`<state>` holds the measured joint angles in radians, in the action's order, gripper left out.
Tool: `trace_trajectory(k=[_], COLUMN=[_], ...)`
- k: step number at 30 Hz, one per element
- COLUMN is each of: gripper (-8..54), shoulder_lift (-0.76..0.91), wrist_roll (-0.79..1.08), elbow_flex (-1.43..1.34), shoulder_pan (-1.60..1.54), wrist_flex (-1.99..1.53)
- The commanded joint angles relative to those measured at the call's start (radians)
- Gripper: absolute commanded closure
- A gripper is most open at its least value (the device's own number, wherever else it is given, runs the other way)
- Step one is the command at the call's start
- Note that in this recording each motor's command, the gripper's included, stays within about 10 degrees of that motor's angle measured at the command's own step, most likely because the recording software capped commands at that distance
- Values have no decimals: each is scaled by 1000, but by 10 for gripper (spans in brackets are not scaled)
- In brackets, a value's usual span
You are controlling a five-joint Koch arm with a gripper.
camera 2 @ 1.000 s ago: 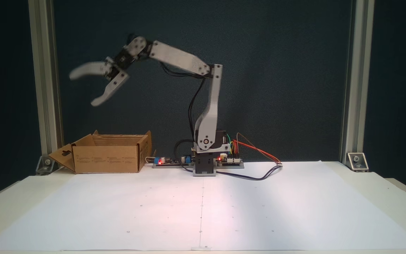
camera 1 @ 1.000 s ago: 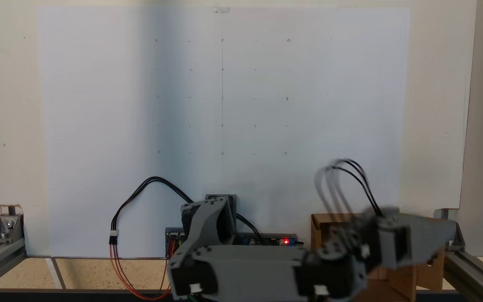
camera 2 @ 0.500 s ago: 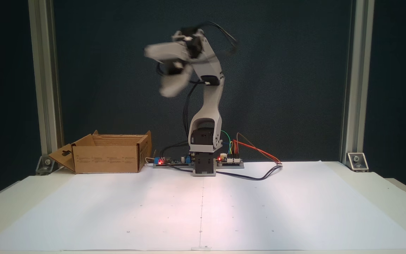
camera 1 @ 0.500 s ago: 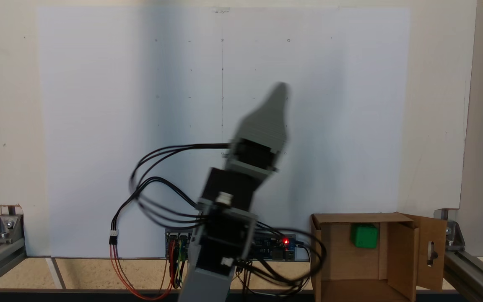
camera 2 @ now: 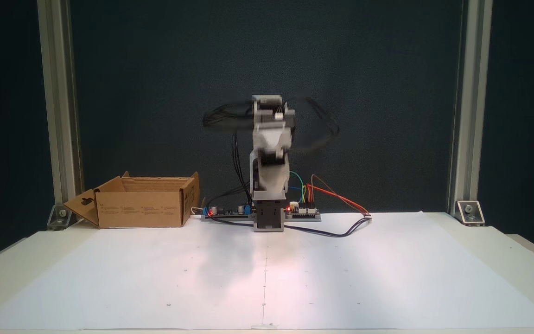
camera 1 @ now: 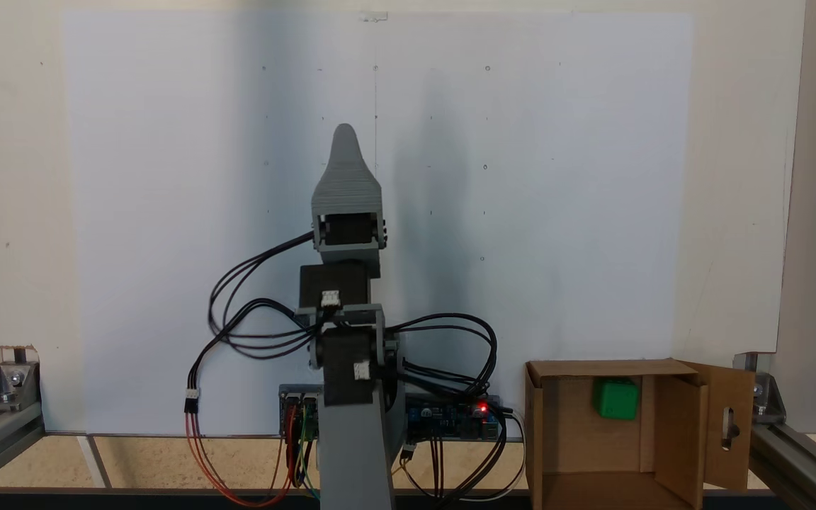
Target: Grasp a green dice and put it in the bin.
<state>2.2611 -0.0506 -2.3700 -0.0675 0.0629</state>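
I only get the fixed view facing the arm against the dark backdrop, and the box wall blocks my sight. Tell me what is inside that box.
Observer: In a fixed view from above, the green dice lies on the floor of the bin, close to one wall.
Operator: Now report the gripper; it is a blur for me.
Observer: From above, the gripper points out over the white paper, well apart from the bin. Its jaws line up one behind the other, so I cannot tell whether it is open or shut.
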Motion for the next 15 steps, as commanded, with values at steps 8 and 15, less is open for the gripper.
trace_trajectory(k=[8,15], gripper=[15,16], shoulder_lift=[112,112], wrist_roll=[8,11], elbow_flex=[-215,-370], shoulder_pan=[66,101], wrist_flex=[460,753])
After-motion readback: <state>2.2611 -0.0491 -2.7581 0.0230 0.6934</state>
